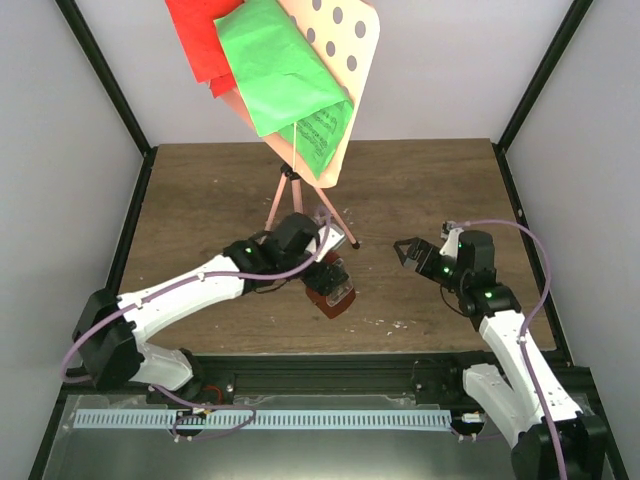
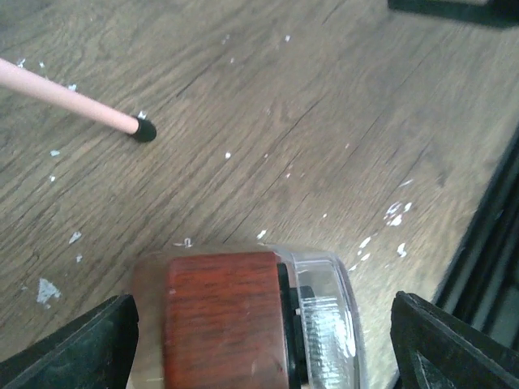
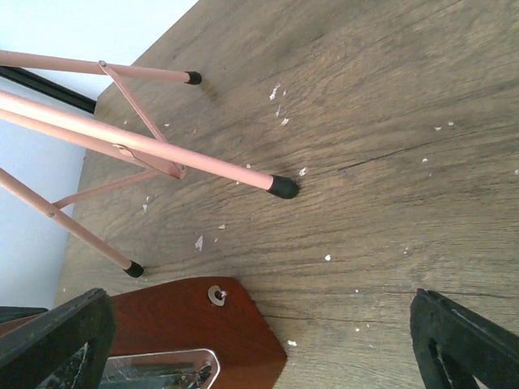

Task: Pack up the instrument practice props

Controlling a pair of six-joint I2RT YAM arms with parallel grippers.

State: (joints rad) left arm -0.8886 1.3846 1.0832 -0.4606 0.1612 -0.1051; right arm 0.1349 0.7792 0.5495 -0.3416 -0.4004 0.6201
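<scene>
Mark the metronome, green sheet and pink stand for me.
metronome (image 2: 227, 316), left wrist view, reddish-brown wooden face.
green music sheet (image 1: 275, 70), top external view, middle of the sheet.
pink music stand (image 3: 195, 160), right wrist view, shaft of the nearest leg.

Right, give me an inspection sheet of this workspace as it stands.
Surface: brown wood-grain table.
Job's things: pink music stand upright on its tripod, with the green sheet and red sheet on its desk; metronome above the table near a tripod foot.
Clutter: white flecks scattered on the wood.
Grippers: left gripper open, straddling the metronome; right gripper open, holding nothing.
Cables: purple cable looped along each arm.
Surroundings: white walls, black frame posts, pale blue slotted rail at the near edge.
</scene>
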